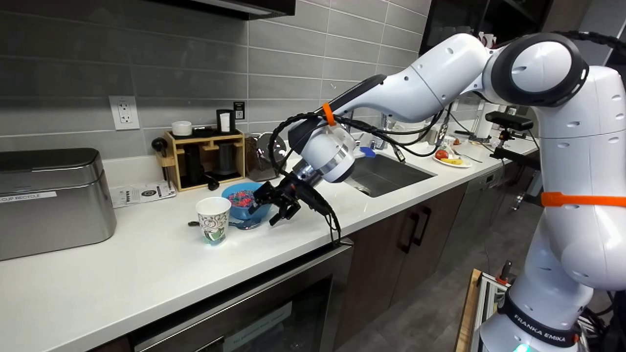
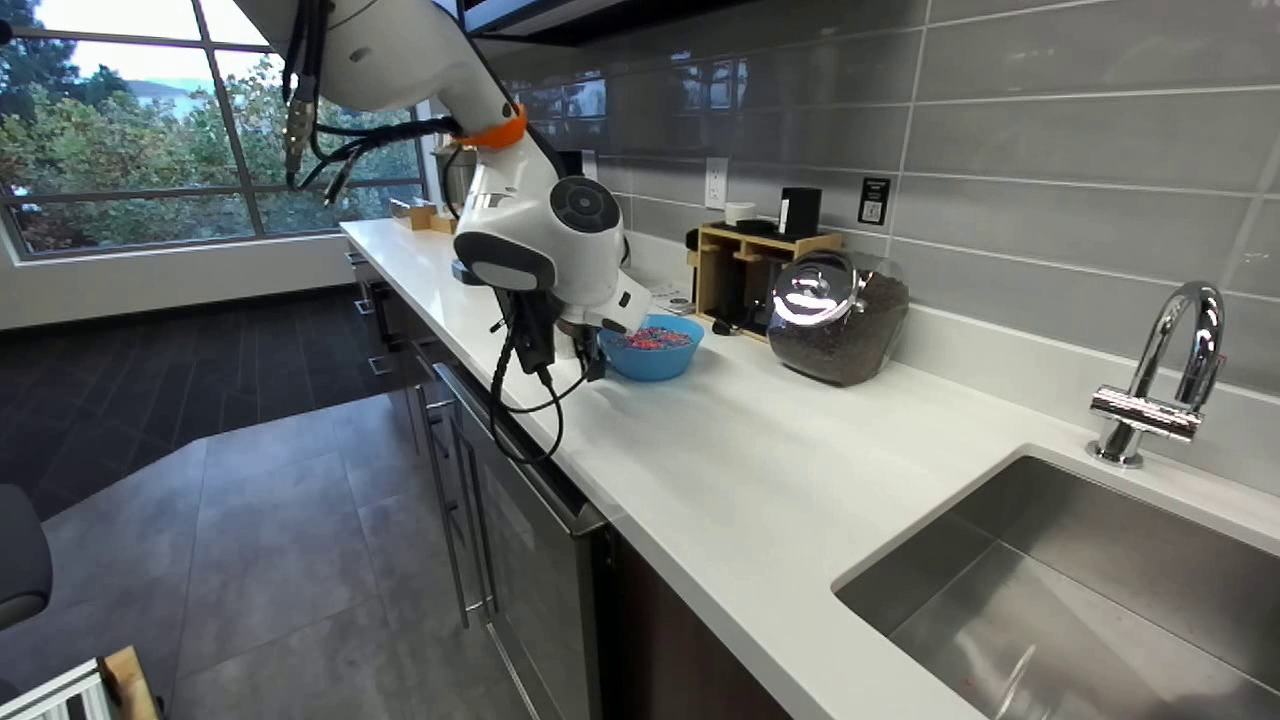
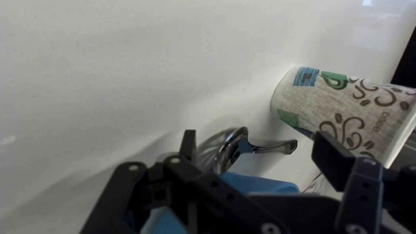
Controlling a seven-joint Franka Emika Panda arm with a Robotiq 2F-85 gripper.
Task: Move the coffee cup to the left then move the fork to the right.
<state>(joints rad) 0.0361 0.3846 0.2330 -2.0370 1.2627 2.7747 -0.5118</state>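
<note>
The end effector (image 3: 258,144) is holding its fingers (image 3: 331,161) apart near the bowl (image 2: 652,364), and the cup (image 1: 213,221) is standing upright beside a metal utensil (image 3: 272,148).

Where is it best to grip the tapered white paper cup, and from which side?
Probably mid-wall on the tapered white paper cup, from the front edge of the white counter: the cup stands upright, narrowing downward, so the open black pincer could straddle it; in an exterior view, the round blue bowl stands behind.
</note>
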